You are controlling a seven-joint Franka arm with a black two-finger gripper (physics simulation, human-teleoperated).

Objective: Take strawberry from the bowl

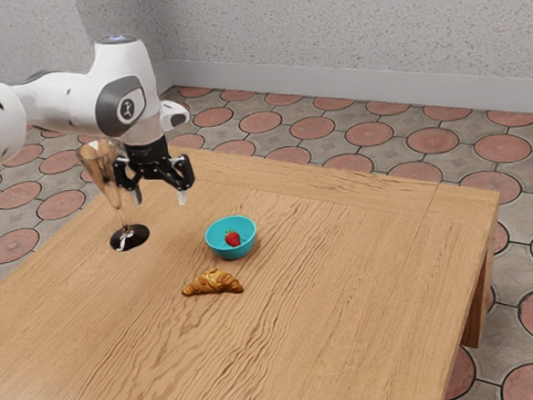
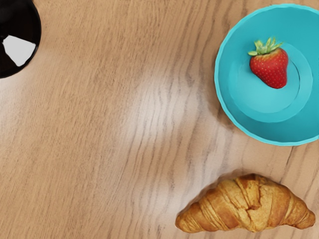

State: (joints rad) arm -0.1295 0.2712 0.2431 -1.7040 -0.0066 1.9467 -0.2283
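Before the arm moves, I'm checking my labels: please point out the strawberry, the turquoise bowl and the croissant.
Strawberry (image 2: 270, 68): wrist view, on the red flesh below the leaves.
Turquoise bowl (image 2: 279, 133): wrist view, on the inner wall nearest the croissant.
Croissant (image 1: 212, 282): exterior view, on the middle of its crust.

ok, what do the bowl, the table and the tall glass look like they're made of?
Bowl: probably plastic, semi-matte; even turquoise, soft highlights, though glazed ceramic is possible.
Table: wood or wood veneer, light satin finish; visible grain, soft sheen in the wrist view.
Tall glass: likely glass, glossy; see-through amber-tinted body, dark base with a bright reflection.
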